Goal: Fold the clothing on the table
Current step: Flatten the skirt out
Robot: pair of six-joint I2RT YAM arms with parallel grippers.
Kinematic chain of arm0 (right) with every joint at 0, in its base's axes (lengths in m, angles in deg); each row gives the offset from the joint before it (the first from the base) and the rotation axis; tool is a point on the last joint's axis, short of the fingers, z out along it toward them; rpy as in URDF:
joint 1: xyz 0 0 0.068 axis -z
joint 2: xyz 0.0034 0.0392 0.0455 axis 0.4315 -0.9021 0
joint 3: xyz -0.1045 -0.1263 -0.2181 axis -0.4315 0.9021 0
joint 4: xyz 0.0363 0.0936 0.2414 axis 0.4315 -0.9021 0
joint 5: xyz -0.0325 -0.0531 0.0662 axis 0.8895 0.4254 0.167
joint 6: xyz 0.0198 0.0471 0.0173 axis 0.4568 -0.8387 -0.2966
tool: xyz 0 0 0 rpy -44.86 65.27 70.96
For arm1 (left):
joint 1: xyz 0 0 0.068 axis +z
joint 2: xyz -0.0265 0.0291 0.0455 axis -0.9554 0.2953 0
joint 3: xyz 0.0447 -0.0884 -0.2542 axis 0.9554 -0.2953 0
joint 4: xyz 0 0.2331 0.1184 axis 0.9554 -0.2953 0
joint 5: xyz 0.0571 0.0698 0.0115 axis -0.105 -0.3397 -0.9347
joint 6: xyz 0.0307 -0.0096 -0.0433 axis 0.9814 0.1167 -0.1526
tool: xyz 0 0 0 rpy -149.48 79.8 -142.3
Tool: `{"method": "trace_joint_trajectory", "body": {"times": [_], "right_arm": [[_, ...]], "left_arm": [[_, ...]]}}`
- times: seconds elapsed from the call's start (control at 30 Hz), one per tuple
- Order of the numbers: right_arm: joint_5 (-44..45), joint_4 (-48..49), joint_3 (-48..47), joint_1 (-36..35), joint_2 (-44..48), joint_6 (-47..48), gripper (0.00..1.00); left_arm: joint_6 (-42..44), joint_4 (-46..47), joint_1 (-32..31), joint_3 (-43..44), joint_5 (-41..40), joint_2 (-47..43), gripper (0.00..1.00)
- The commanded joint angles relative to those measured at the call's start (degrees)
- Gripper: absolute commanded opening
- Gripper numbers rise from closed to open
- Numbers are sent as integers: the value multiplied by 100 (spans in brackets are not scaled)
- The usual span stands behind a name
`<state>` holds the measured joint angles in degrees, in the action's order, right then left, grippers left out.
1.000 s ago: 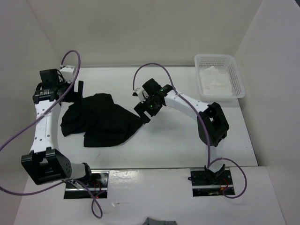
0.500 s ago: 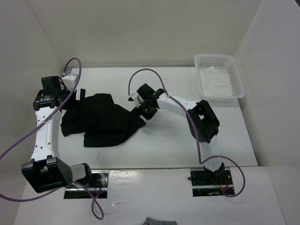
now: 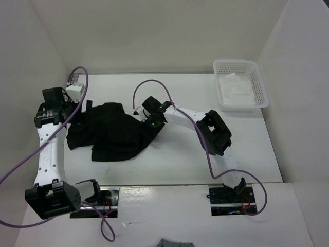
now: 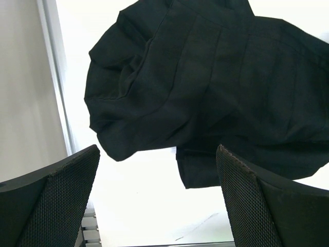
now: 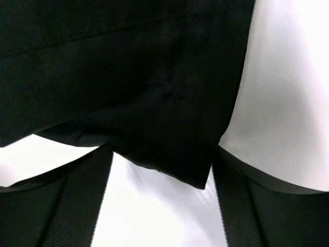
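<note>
Right gripper (image 5: 162, 198): jaws spread, with a corner of the clothing (image 3: 110, 134) lying loose between them. Left gripper (image 4: 158, 154): jaws wide with nothing between, at the cloth's far-left edge. In the top view the right fingertips are lost against the black fabric, and waistband cannot be told from hem in the crumple. The clothing lies left of centre on the table (image 3: 180, 154), long axis roughly left-right, tapered corner pointing right.

Place: you are looking at a robot test cell in a lab, not a home.
Enclosure: plain white walls (image 3: 154, 36) box in your white counter (image 3: 175, 164) on three sides.
Rig: your left arm (image 3: 49, 149) and right arm (image 3: 213, 134) are bolted at the near edge, with purple cables (image 3: 87, 80) looping loose.
Props: one white mesh basket (image 3: 259, 85) in the far right corner.
</note>
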<state>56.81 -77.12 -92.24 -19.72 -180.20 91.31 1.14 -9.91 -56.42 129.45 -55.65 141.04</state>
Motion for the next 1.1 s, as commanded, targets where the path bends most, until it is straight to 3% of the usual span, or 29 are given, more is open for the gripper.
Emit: {"method": "trace_joint_trajectory", "body": {"times": [0.0,0.07,0.1,0.17,0.2,0.4,0.63,0.67,0.7,0.73,0.77,0.8,0.87,1.0,1.07], "right_arm": [[21,182,-287,-131,-161,-115,79],[117,182,-392,-183,-232,-115,67],[266,112,-392,-183,-301,-115,43],[416,6,-392,-183,-364,-115,20],[687,-46,-392,-183,-364,-115,3],[1848,-266,64,-183,242,358,0],[4474,582,494,-131,849,1210,0],[4869,734,495,-26,849,1264,6],[4925,901,408,123,849,1265,21],[4926,902,346,211,849,1178,30],[4699,902,268,282,849,1090,57],[4610,902,206,335,910,976,74],[4330,955,205,414,1093,703,97],[3399,797,144,721,1630,299,99],[2113,420,-101,1204,1806,27,99]], "left_arm": [[130,59,38,-78,12,-254,100],[182,59,38,-79,12,-306,100],[183,59,38,-131,12,-359,100],[183,59,38,-184,-40,-359,100],[235,59,38,-184,-40,-411,100],[288,59,38,-237,-40,-465,100],[288,59,38,-184,91,-289,100],[288,59,38,-184,92,-228,100],[288,59,38,-184,144,-227,100],[288,111,38,-184,144,-227,100],[288,111,38,-184,144,-227,100],[288,111,38,-184,144,-227,100],[288,111,38,-237,197,-227,100],[288,173,38,-132,407,79,100],[288,173,-31,87,610,431,100]]}}
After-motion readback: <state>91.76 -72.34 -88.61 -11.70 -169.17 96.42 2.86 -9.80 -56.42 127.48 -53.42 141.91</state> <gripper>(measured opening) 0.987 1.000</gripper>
